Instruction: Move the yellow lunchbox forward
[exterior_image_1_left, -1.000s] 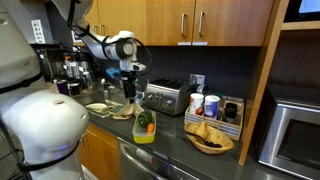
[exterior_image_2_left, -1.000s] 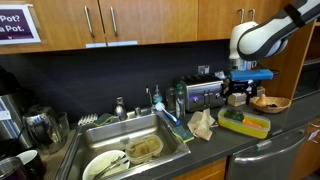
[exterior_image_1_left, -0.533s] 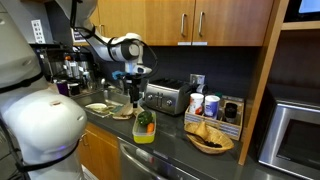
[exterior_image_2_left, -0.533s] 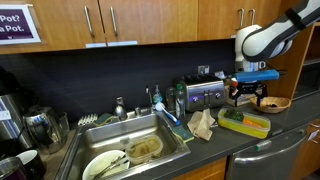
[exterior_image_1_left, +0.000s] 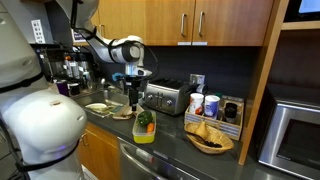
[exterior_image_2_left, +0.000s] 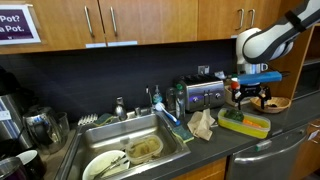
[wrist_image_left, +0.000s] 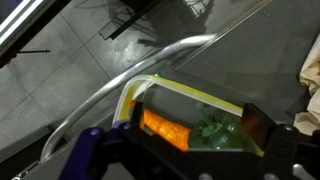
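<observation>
The yellow lunchbox (exterior_image_1_left: 145, 128) is a small translucent yellow-green box near the counter's front edge, with orange and green items showing inside. It also shows in the other exterior view (exterior_image_2_left: 245, 124). My gripper (exterior_image_1_left: 133, 96) (exterior_image_2_left: 252, 98) hangs open a little above it and is not touching it. In the wrist view the lunchbox (wrist_image_left: 190, 94) lies straight below, between the two open fingers of the gripper (wrist_image_left: 190, 132), with the orange piece and green pieces visible through its open top.
A silver toaster (exterior_image_1_left: 165, 98) (exterior_image_2_left: 205, 95) stands behind the box. A tan wicker basket sits nearby. A crumpled cloth (exterior_image_2_left: 203, 123) and a sink with dishes (exterior_image_2_left: 130, 150) lie to one side. A microwave (exterior_image_1_left: 298, 130) stands at the counter's end.
The gripper has shifted sideways over the lunchbox during the last second, then slowed. The lunchbox has not moved.
</observation>
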